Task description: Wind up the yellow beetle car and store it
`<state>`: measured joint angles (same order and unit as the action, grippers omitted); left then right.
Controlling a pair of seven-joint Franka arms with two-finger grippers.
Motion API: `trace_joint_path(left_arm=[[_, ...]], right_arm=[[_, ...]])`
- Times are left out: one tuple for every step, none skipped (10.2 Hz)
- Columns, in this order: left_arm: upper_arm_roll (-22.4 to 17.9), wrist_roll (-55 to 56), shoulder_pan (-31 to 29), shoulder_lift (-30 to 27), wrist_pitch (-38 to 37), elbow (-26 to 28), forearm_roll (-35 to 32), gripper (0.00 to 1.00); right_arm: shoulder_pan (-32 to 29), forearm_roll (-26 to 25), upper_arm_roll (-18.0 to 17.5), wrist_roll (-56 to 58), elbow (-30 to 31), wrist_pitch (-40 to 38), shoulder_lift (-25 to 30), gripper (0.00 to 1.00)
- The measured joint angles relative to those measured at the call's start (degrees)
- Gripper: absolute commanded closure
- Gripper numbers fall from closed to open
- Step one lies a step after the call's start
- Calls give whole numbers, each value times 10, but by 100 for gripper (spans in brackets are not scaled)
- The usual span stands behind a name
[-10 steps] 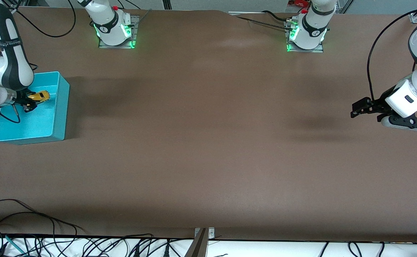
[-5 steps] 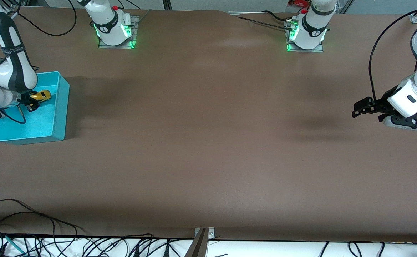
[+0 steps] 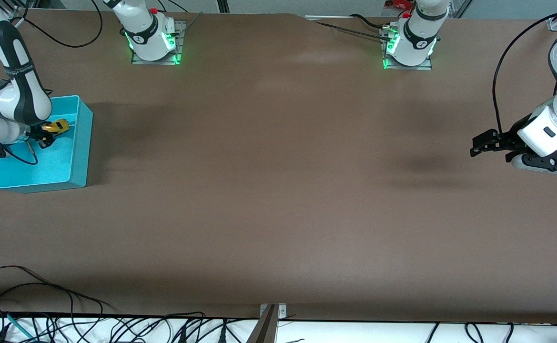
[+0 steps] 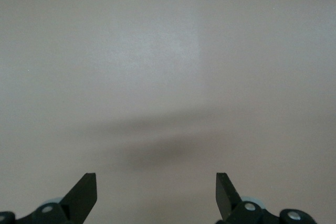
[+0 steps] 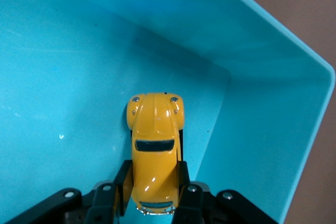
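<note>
Right gripper (image 5: 154,195) has its two black fingers (image 5: 122,182) pinched onto the sides of the tiny bright yellow beetle-shaped toy car (image 5: 155,150), so the car is firmly held, nose pointing away from the gripper. From the wrist view you can see its rounded hood, dark windscreen and little silver headlights. It sits inside the open turquoise plastic bin (image 3: 79,143), near one inner corner; can't really tell whether the wheels touch the bin floor or hang just above it. In the front view the yellow beetle car (image 3: 57,126) shows up in the part of the bin farther from the front camera, and the bin stands on the brown counter (image 3: 278,190) at the right arm's end.

Left gripper (image 3: 479,144) is up over bare counter at the left arm's end, fingers (image 4: 84,195) spread wide with nothing between them, just waiting there. Its wrist view shows only plain counter surface and a soft shadow.
</note>
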<state>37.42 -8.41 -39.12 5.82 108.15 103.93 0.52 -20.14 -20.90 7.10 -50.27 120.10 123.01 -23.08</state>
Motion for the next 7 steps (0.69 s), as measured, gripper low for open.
trace_joint_path(left_arm=[[0,0,0,0,0,0,0,0],[0,0,0,0,0,0,0,0],[0,0,0,0,0,0,0,0],[0,0,0,0,0,0,0,0],[0,0,0,0,0,0,0,0],[0,0,0,0,0,0,0,0],[0,0,0,0,0,0,0,0]], right_arm=[[0,0,0,0,1,2,-1,0],[0,0,-1,0,2,3,-2,0],[0,0,-3,0,3,3,-1,0],[0,0,-9,0,2,4,2,0],[0,0,-17,0,1,2,10,0],[0,0,-24,0,1,-5,21,0],[0,0,-29,0,1,-11,32,0]])
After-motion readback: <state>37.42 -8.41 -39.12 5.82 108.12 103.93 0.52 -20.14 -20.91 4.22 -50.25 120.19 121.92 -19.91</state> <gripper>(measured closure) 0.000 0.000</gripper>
